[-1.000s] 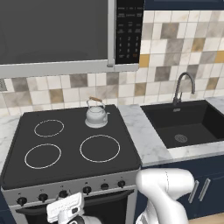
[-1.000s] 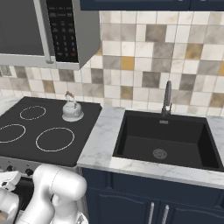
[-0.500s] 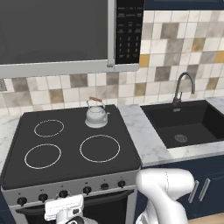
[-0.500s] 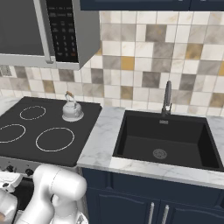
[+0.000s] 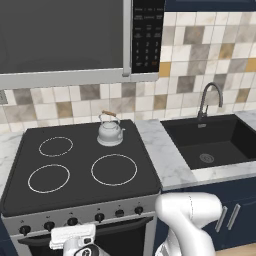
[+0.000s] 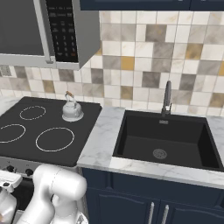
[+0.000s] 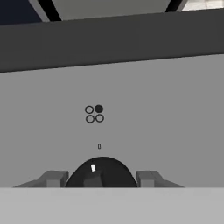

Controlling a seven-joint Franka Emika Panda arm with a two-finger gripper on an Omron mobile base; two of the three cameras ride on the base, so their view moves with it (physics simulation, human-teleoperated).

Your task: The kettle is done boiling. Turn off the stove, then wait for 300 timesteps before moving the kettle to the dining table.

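I have the hand (image 7: 99, 179) down at the front panel of the stove (image 5: 80, 175), its two fingertips (image 7: 53, 178) standing either side of a black knob (image 7: 101, 173) low in the hand view. They bracket it, but I cannot tell whether they press on it or stand just clear, so I won't call it a grip.

My worry is the knob itself. The little burner diagram (image 7: 94, 113) above it has one dot filled, in the upper right of the four, and I judge that to be the kettle's burner, but if I have read it wrongly I would turn a dead ring and leave the heat on. If the fingertips are loose, they could also slip round the knob without turning it.

The kettle (image 5: 110, 130) sits upright on the back right ring, upper middle of the left base view, well apart from the hand; its lid is on, so I cannot see what is in it. The sink (image 6: 165, 139), right of the stove in the desk, shows a bare basin with only its drain (image 6: 159, 153).
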